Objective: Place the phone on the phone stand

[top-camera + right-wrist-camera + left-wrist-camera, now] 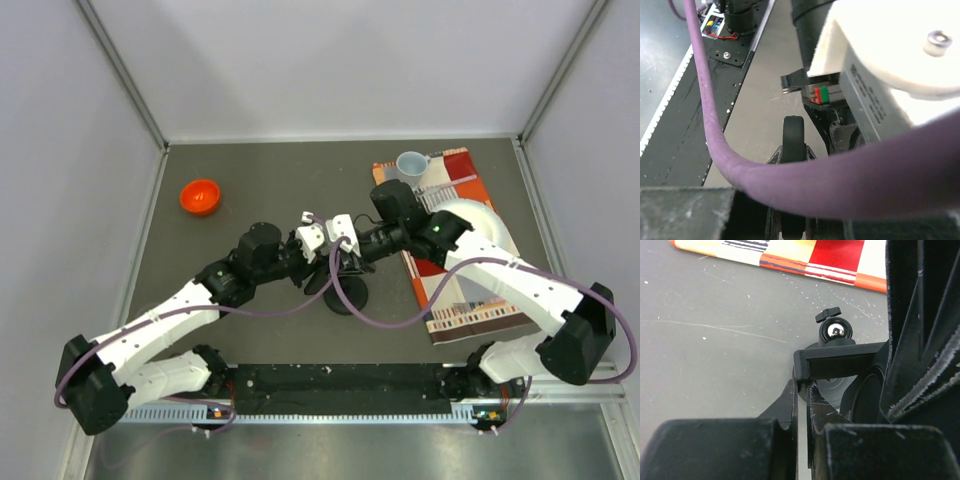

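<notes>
Phone (792,137) sits edge-on at the lower middle of the right wrist view, a thin black slab with a rounded end, not yet on its rest; starting from the left of the overhead view, an orange bowl (200,196) lies well apart at the upper left, with nothing showing inside it; next comes the left gripper (802,390), its fingers pressed together and their tips at the lower left corner of the cradle on the phone stand (835,331), probably to steady the stand or work its clamp, though I cannot tell whether it truly pinches that corner; the stand is mid-frame overhead, between both arms; the right gripper (792,156) is closed narrowly on the phone's two faces, likely so a free edge can be slid into the cradle; at far right a patterned mat (470,315) carries a white dish (492,222), partly hidden by the arm, and a pale cup (410,163) that looks empty.
</notes>
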`<state>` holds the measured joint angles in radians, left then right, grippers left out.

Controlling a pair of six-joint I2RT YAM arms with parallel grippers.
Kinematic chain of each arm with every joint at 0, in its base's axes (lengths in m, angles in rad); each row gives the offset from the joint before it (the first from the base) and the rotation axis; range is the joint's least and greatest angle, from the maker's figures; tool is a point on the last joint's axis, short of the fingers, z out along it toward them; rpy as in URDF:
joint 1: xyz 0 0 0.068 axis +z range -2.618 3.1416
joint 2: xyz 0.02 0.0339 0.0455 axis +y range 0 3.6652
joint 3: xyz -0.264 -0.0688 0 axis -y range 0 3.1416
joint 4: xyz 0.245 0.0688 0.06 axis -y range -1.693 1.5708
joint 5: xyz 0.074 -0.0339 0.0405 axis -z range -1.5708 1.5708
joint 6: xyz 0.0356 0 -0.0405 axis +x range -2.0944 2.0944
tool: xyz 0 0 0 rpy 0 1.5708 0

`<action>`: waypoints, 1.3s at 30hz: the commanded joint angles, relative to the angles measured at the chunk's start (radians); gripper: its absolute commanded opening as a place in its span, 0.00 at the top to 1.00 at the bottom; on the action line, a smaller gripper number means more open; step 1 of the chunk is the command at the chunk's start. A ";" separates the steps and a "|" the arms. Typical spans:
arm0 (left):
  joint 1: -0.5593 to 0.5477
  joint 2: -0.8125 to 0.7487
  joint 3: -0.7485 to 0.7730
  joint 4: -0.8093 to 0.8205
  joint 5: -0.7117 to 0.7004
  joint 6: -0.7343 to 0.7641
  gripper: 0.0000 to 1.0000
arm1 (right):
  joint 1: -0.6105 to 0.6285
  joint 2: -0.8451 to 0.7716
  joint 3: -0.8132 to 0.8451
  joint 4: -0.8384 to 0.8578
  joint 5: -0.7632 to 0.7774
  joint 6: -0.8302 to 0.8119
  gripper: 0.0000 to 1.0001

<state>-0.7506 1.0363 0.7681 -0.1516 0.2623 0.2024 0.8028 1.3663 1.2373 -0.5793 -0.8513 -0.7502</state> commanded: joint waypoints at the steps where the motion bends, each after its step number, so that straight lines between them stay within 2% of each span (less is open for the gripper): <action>1: 0.000 -0.042 0.023 0.142 -0.243 -0.073 1.00 | -0.011 -0.029 -0.045 -0.083 0.176 0.352 1.00; 4: -0.009 -0.050 0.022 0.180 -0.322 -0.150 1.00 | 0.006 -0.068 -0.097 -0.077 0.257 0.513 1.00; 5: -0.013 -0.053 0.019 0.196 -0.390 -0.170 1.00 | 0.013 -0.078 -0.110 -0.083 0.283 0.552 1.00; 7: -0.018 -0.067 0.008 0.208 -0.416 -0.189 1.00 | 0.035 -0.116 -0.136 -0.120 0.383 0.606 1.00; 12: -0.042 -0.099 -0.015 0.266 -0.569 -0.190 1.00 | 0.055 -0.142 -0.136 -0.259 0.576 0.683 1.00; 14: -0.053 -0.101 -0.015 0.282 -0.615 -0.176 1.00 | 0.061 -0.153 -0.128 -0.295 0.713 0.707 1.00; 20: -0.125 -0.094 -0.004 0.316 -0.891 -0.152 1.00 | 0.122 -0.121 -0.107 -0.398 0.920 0.774 1.00; 22: -0.179 -0.081 0.000 0.360 -1.018 -0.102 1.00 | 0.134 -0.110 -0.102 -0.418 0.971 0.810 1.00; 24: -0.214 -0.068 0.014 0.371 -1.080 -0.096 1.00 | 0.145 -0.087 -0.073 -0.448 1.055 0.841 1.00; 30: -0.233 -0.033 0.052 0.270 -1.138 -0.201 1.00 | 0.180 -0.014 0.048 -0.571 1.268 0.855 1.00; 35: -0.245 -0.051 0.065 0.196 -1.063 -0.282 1.00 | 0.157 0.056 0.120 -0.639 1.321 0.848 1.00; 39: -0.262 -0.030 0.128 -0.013 -0.980 -0.365 1.00 | 0.151 0.132 0.195 -0.666 1.393 0.806 1.00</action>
<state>-1.0229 1.0412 0.7490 -0.0704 -0.5335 -0.1360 0.9943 1.4151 1.4143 -0.7830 0.1619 0.1406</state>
